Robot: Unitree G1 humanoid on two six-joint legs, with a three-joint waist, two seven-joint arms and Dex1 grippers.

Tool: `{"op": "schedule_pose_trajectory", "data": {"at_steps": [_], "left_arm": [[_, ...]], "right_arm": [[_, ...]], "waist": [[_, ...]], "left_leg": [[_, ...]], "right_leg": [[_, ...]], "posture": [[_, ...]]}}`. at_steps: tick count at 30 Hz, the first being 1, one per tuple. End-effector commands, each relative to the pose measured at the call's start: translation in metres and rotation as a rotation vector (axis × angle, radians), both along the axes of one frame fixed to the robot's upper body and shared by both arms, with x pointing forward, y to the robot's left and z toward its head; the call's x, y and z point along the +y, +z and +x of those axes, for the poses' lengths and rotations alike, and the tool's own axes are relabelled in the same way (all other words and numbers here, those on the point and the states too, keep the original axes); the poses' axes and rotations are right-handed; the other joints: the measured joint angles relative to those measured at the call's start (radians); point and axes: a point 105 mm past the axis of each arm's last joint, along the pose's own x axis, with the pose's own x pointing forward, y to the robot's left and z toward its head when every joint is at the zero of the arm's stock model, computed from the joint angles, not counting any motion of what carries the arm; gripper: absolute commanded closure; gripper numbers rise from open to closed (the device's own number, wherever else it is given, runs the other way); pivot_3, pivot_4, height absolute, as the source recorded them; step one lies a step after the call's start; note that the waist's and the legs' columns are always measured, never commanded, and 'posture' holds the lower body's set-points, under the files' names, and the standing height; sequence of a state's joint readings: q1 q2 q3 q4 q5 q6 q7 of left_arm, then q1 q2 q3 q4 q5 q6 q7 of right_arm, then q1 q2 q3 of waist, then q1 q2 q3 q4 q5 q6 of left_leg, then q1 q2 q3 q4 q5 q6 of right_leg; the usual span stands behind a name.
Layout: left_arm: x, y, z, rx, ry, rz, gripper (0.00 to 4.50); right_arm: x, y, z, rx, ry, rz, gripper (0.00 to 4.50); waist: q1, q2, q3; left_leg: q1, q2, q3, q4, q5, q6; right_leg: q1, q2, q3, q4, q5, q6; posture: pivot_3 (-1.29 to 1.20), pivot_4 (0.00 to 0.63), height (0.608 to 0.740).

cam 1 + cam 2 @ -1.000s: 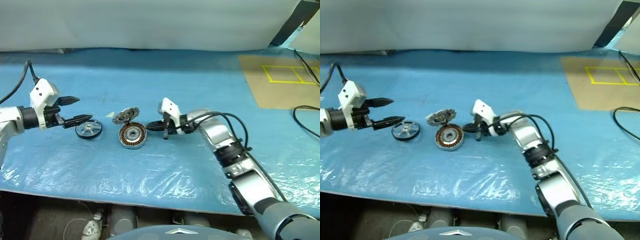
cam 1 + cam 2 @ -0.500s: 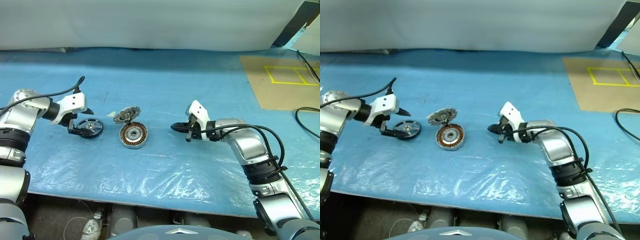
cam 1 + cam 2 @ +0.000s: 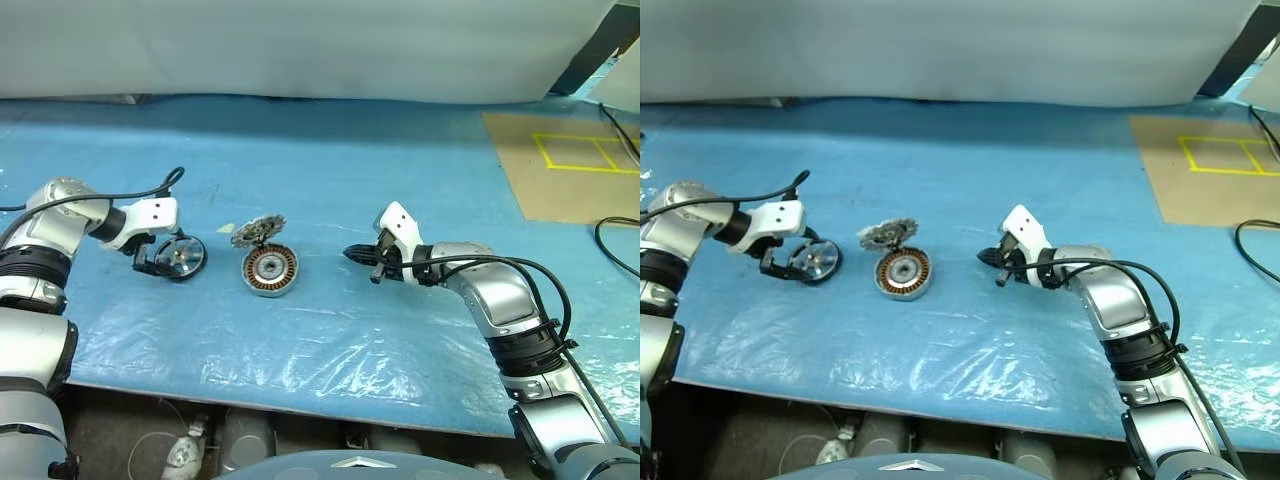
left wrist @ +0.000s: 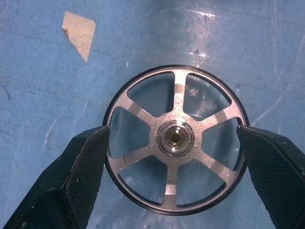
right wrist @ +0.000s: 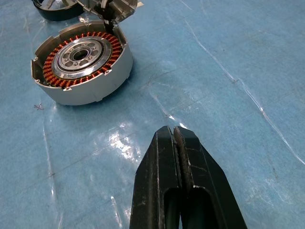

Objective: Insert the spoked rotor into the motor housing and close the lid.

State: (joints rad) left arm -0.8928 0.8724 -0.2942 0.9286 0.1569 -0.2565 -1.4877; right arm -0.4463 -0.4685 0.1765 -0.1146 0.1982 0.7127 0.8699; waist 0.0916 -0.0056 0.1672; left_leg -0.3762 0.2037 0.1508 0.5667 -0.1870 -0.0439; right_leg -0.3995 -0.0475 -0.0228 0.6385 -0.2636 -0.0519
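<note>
Two open fingers (image 4: 78, 176) of the left end effector (image 4: 174, 179) straddle the rotor (image 4: 175, 138) flat on the table (image 3: 330, 170), still above its rim. Next: lower, close, lift, carry to the housing (image 3: 268, 271). The right end effector (image 5: 177, 143) is shut, empty.

Head pair looking down across blue plastic-covered tabletop (image 3: 330, 330); left wrist close above dark-rimmed spoked rotor (image 4: 175, 138); right wrist low, facing silver copper-wound motor housing (image 5: 81, 62), shared with head.
</note>
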Motion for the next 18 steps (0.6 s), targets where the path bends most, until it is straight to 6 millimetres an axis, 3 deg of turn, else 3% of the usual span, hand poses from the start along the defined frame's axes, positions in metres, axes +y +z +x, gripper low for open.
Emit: {"op": "schedule_pose_trajectory", "data": {"at_steps": [1, 13, 18], "left_arm": [[0.0002, 0.0053, -0.0002, -0.004, -0.018, 0.01, 0.0], [-0.0039, 0.0082, 0.0007, -0.035, -0.034, -0.02, 0.0], [-0.0061, 0.0075, 0.0008, -0.038, -0.037, -0.033, 1.51]], "right_arm": [[0.0053, 0.0096, -0.0009, -0.031, 0.023, 0.017, 4.48], [0.0082, 0.0059, -0.0033, -0.022, 0.038, 0.006, 4.48], [0.0093, 0.0062, -0.0016, -0.022, 0.045, 0.002, 4.5]], "waist": [[0.002, 0.0, 0.0], [0.004, 0.0, 0.0], [0.004, 0.0, 0.0]], "left_leg": [[0.0, 0.0, 0.0, 0.0, 0.0, 0.0], [0.0, 0.0, 0.0, 0.0, 0.0, 0.0], [0.0, 0.0, 0.0, 0.0, 0.0, 0.0]], "right_leg": [[0.0, 0.0, 0.0, 0.0, 0.0, 0.0], [0.0, 0.0, 0.0, 0.0, 0.0, 0.0], [0.0, 0.0, 0.0, 0.0, 0.0, 0.0]], "posture": [[0.0, 0.15, 0.74], [0.0, 0.15, 0.74], [0.0, 0.15, 0.74]]}}
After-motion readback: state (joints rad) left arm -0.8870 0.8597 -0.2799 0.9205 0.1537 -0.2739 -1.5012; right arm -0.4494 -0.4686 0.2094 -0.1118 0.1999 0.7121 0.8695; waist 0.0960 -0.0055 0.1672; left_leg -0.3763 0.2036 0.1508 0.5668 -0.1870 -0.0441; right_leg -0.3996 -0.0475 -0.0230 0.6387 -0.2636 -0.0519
